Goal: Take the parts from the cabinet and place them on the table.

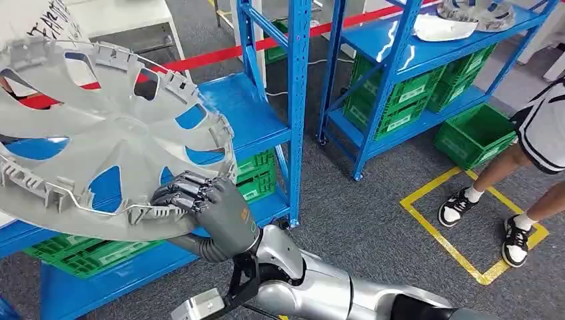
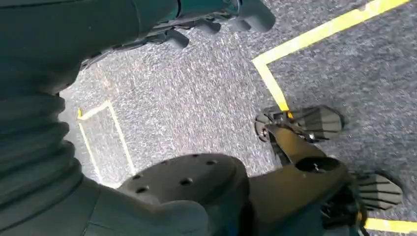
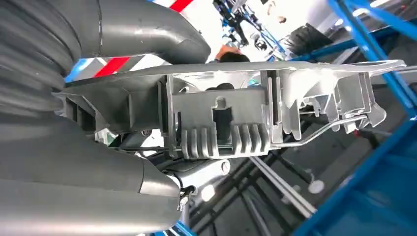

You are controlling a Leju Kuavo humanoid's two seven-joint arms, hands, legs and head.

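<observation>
Gripping the near rim of a grey hubcap (image 1: 100,133), the right hand (image 1: 213,207) is curling its dark fingers (image 1: 183,193) over the ribbed edge, with the thumb lying out of sight beneath. The right wrist view is showing the same hold from behind: the thick thumb and the fingers are pressing the rim (image 3: 221,118) between them, its clips and wire ring facing the camera. The hubcap is being held tilted, inner side up, above and in front of the near blue rack (image 1: 253,113), covering much of that rack's shelf. Green crates (image 1: 256,177) are sitting on the rack's lower shelf, just below and behind the hand.

The left hand (image 2: 216,17) is hanging over the grey carpet (image 2: 196,98); its fingers are lying curled with nothing in them, though how tightly I cannot tell. Yellow tape (image 2: 268,78) is running across the floor there.

Farther off, a second blue rack (image 1: 400,73) is standing apart from the first, with more green crates (image 1: 400,100) on its lower shelves and two more hubcaps (image 1: 466,17) lying on its top shelf. A loose green crate (image 1: 476,133) is resting on the floor beside it. To the right, a person's legs (image 1: 506,167) in black-and-white shoes are standing on a yellow floor square (image 1: 466,220). A red barrier tape (image 1: 226,53) is stretching behind the racks.
</observation>
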